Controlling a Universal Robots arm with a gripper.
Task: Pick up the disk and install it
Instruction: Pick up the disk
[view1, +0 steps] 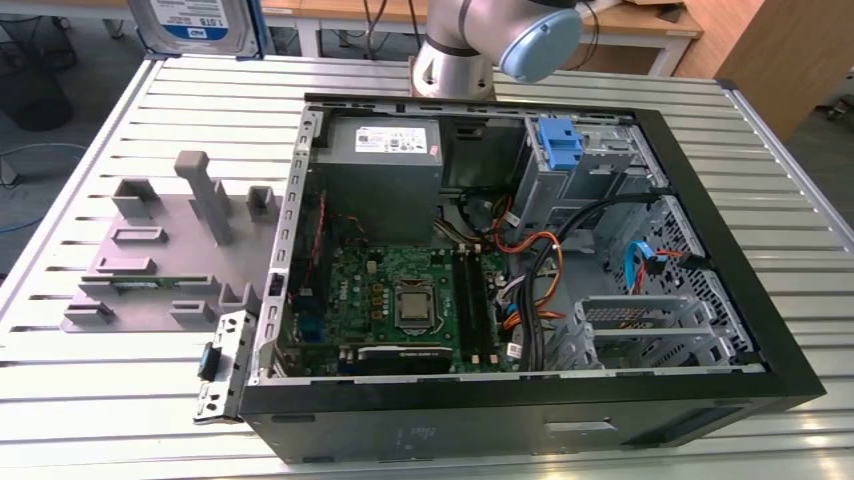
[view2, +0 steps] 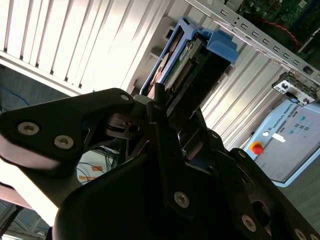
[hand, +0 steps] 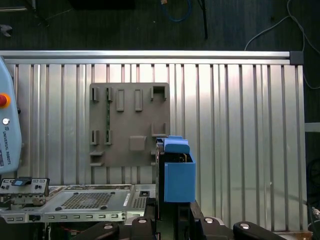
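I hold the disk between my fingers, and my gripper is closed on it. The disk stands on its edge in the air, with its blue carrier frame around it. In the first wrist view the blue carrier comes out of my gripper just beside one corner of the grey fixture plate.

Under it lies the table of ribbed aluminium slats. On this table rest the fixture plate and the open computer case, well apart from the disk. Inside the case I see a grey power supply and a blue bracket. Beyond the table there is a dark floor with cables, and a control pendant lies at the table's side.

In the exterior view the picture's upper edge cuts the disk, so its label is only partly visible. In the second wrist view I see the disk only from its edge, and my own body hides its lower part.
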